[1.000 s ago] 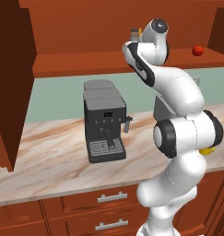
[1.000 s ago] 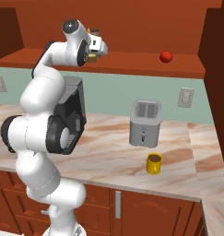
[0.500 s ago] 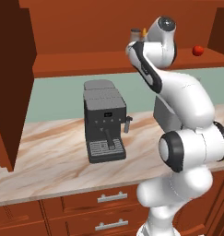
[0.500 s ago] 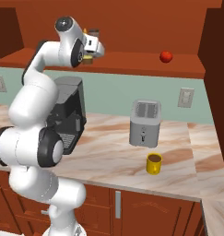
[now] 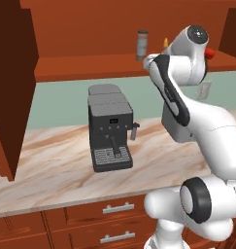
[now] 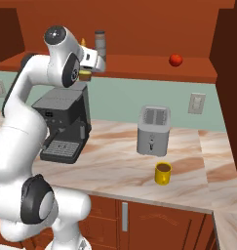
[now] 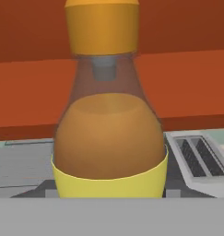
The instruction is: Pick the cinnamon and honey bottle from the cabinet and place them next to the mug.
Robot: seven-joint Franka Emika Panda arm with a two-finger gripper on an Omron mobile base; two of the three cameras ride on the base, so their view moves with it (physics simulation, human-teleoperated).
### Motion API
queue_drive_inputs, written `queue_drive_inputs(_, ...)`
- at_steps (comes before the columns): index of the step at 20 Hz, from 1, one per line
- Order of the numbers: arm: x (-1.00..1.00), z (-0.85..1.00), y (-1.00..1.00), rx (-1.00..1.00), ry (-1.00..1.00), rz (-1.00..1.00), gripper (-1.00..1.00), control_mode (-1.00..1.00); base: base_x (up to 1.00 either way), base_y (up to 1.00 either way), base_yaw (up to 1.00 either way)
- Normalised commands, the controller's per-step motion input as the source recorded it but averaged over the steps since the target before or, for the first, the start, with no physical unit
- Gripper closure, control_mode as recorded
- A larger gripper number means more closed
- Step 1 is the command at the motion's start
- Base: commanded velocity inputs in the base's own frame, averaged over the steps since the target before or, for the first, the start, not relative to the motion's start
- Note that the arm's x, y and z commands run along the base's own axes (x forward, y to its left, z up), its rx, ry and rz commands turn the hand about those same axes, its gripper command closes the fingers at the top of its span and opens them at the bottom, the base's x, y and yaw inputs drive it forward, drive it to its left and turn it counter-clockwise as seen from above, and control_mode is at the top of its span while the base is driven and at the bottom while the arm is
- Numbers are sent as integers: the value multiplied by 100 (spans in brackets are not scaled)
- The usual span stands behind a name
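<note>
Hand (image 6: 86,74) clamped on honey bottle (image 7: 109,133), level with cabinet (image 5: 90,29) shelf | advice: kept bottle upright, cleared shelf edge before lowering beside mug (image 6: 163,173).

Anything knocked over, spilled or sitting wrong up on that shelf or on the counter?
Nothing stands out. The cinnamon stands upright on the cabinet shelf, the honey bottle is upright at the gripper, and the mug sits upright on the counter.
</note>
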Motion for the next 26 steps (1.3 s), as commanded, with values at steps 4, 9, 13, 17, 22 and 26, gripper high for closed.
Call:
queue_drive_inputs(4,-94,-18,-20,1,0,-3,100,-100,0,0,0)
queue_drive_inputs(9,-70,-32,-28,0,0,-12,100,-100,0,0,0)
queue_drive_inputs(13,-46,-40,-26,0,0,-23,100,-100,0,0,0)
queue_drive_inputs(17,-26,-46,-24,0,6,-36,100,-100,0,0,0)
queue_drive_inputs(22,-14,-39,-9,0,16,-41,100,-100,0,0,0)
queue_drive_inputs(26,0,-35,-11,0,27,-49,100,-100,0,0,0)
